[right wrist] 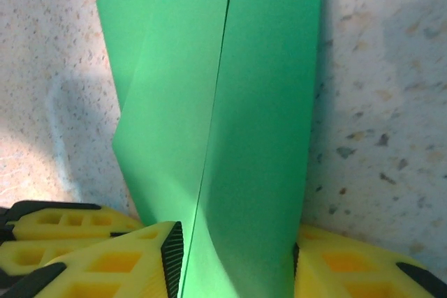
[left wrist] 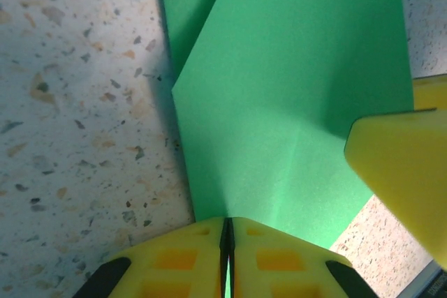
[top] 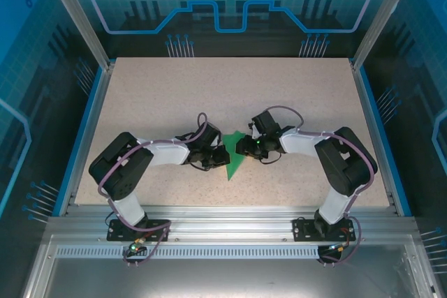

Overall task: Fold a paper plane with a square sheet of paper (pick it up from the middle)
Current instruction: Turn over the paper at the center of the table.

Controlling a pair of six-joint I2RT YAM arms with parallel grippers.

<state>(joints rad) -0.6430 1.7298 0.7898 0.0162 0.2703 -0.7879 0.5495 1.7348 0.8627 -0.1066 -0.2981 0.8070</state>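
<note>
The paper plane (top: 235,155) is pinched by the left end effector (left wrist: 228,232), the right end effector (right wrist: 234,249) spread astride it.

Bright, even light fell from overhead on the speckled desk (top: 279,95), leaving only short soft shadows. In the left wrist view a dark shadow edged the green paper (left wrist: 293,88), and the near yellow fingers (left wrist: 279,263) were blurred. The right wrist view showed a faint grey shadow left of the paper.
</note>
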